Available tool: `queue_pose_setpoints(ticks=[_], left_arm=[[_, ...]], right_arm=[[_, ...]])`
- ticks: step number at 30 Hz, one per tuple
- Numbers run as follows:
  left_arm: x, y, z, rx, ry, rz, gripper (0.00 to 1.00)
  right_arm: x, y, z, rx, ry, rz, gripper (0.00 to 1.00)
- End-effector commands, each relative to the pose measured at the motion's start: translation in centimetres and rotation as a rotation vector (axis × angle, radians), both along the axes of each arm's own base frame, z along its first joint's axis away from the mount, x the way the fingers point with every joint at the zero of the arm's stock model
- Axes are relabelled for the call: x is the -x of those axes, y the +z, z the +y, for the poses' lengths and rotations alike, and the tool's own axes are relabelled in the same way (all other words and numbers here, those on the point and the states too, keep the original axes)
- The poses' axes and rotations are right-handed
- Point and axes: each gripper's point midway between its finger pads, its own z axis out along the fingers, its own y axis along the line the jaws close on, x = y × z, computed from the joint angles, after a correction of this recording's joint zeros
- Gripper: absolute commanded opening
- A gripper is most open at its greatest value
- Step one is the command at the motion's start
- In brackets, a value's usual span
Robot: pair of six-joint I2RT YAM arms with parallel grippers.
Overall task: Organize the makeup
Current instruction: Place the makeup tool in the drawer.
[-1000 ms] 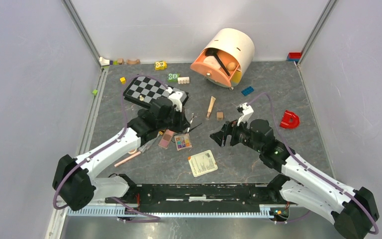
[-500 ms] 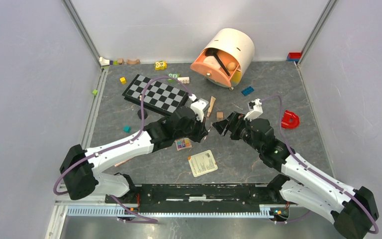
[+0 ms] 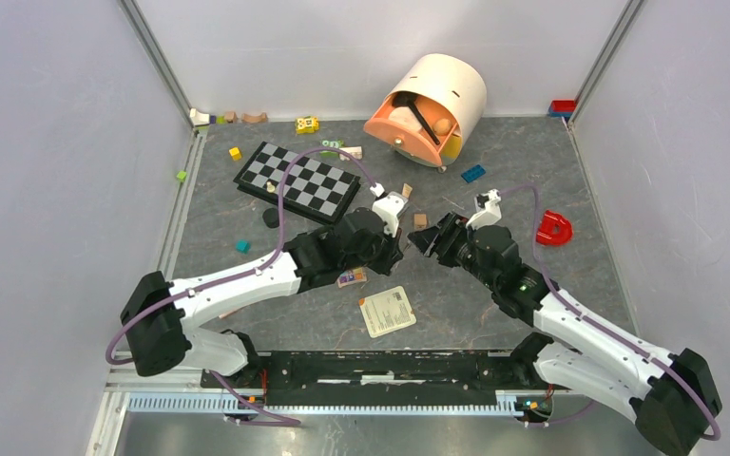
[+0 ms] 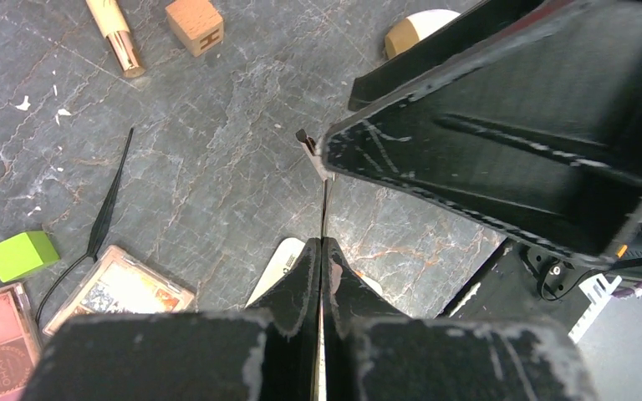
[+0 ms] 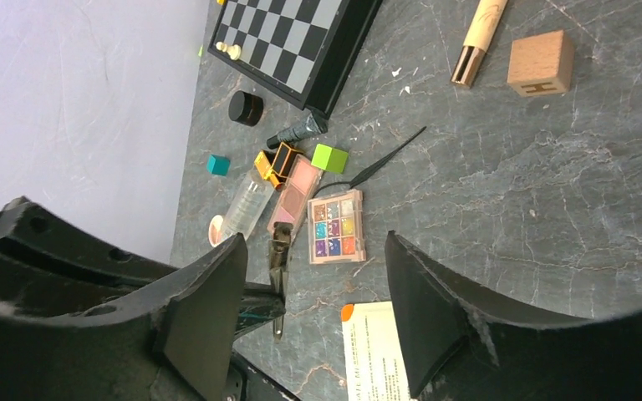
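Top external: peach case (image 3: 456, 85) holds black brush (image 3: 422, 114); left jaws pinch thin tool (image 4: 313, 152), right jaws wide.

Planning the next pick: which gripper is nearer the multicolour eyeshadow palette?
Left. The left gripper, shut on a thin tool, is just right of the palette; the right gripper, open, sits farther right.

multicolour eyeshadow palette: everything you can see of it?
The multicolour eyeshadow palette is a rectangular, seemingly plastic case with a pale peach frame and twelve coloured pans in four rows. It lies flat, pans up, on the grey table. The pink palette sits beside it; a thin black tool ends at its edge.
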Motion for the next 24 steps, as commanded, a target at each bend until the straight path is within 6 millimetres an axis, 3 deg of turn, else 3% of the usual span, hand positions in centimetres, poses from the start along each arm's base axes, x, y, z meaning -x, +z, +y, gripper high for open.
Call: queue_pose_setpoints(ticks=[1,11,24], left_arm=[[-0.3,2.1,-1.4,0.021,-0.053,-0.076,0.02],[0.1,1.7,-1.8,0.009,-0.081,-0.077,0.02],[-0.1,1.8,-2.2,0.003,-0.084,-0.083,0.02]], right_arm=[[-0.3,0.2,0.6,-0.038,0.002,-0.011,0.66],[-0.2,0.2,0.9,-0.043,0.017,-0.020,0.45],[0.2,-0.4,1.8,-0.047,0.068,-0.001,0.40]])
